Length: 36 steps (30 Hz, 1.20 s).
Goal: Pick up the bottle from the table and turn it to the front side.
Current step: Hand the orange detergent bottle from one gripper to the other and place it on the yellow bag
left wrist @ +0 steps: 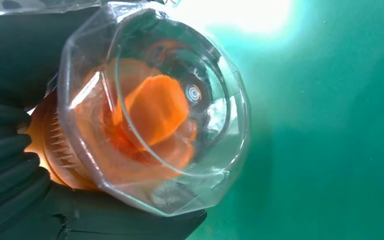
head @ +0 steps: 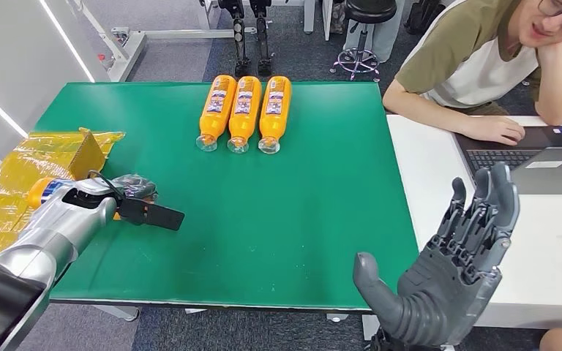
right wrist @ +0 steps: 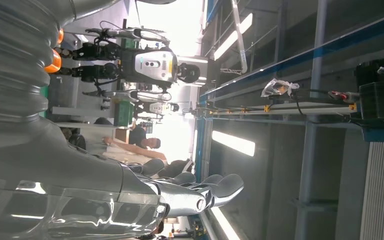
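Green surface (head: 278, 219) before us, white desk (head: 439, 183) adjoining on right, person (head: 483, 66) seated there at laptop (head: 534, 153). Yellow-taped box (head: 15, 175) at surface's left edge. Three orange bottles (head: 243, 111) lie side by side at far edge, clear caps toward us. Our right hand (head: 446, 270) raised off surface, fingers spread, holding nothing. Our left hand (head: 135, 201) grips bottle (left wrist: 150, 110) at left of surface: orange body, clear faceted cap facing wrist camera; in head view arm covers most of bottle, label unreadable, fingers largely hidden.
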Each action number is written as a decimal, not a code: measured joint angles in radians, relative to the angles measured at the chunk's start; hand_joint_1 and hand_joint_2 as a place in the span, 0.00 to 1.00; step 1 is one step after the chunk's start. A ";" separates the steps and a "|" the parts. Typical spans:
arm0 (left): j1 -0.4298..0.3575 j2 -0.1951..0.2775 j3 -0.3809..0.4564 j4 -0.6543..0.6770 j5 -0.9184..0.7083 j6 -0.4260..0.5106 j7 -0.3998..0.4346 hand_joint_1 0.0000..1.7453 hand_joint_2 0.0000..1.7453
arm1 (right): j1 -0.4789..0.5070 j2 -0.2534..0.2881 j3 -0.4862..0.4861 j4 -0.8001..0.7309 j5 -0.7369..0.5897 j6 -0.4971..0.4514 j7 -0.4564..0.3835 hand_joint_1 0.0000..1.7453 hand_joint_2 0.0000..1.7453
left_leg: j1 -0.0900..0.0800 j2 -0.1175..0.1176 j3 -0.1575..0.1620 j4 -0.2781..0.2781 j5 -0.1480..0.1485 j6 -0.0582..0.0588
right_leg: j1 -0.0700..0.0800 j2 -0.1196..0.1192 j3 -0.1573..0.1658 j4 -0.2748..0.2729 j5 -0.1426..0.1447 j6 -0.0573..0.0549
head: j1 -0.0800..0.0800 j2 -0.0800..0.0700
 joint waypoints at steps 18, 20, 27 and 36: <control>0.000 0.000 0.000 0.002 0.000 0.000 0.000 1.00 1.00 | 0.000 0.000 0.000 0.000 0.000 0.000 0.000 0.00 1.00 | 0.000 0.000 0.000 0.000 0.000 0.000 | 0.000 0.000 0.000 0.000 0.000 0.000 | 0.000 0.000; 0.000 0.000 0.000 0.002 0.000 0.000 0.000 1.00 1.00 | 0.000 0.000 0.000 0.000 0.000 0.000 0.000 0.00 1.00 | 0.000 0.000 0.000 0.000 0.000 0.000 | 0.000 0.000 0.000 0.000 0.000 0.000 | 0.000 0.000; 0.000 0.000 0.000 0.002 0.000 0.000 0.000 1.00 1.00 | 0.000 0.000 0.000 0.000 0.000 0.000 0.000 0.00 1.00 | 0.000 0.000 0.000 0.000 0.000 0.000 | 0.000 0.000 0.000 0.000 0.000 0.000 | 0.000 0.000; 0.000 0.000 0.000 0.002 0.000 0.000 0.000 1.00 1.00 | 0.000 0.000 0.000 0.000 0.000 0.000 0.000 0.00 1.00 | 0.000 0.000 0.000 0.000 0.000 0.000 | 0.000 0.000 0.000 0.000 0.000 0.000 | 0.000 0.000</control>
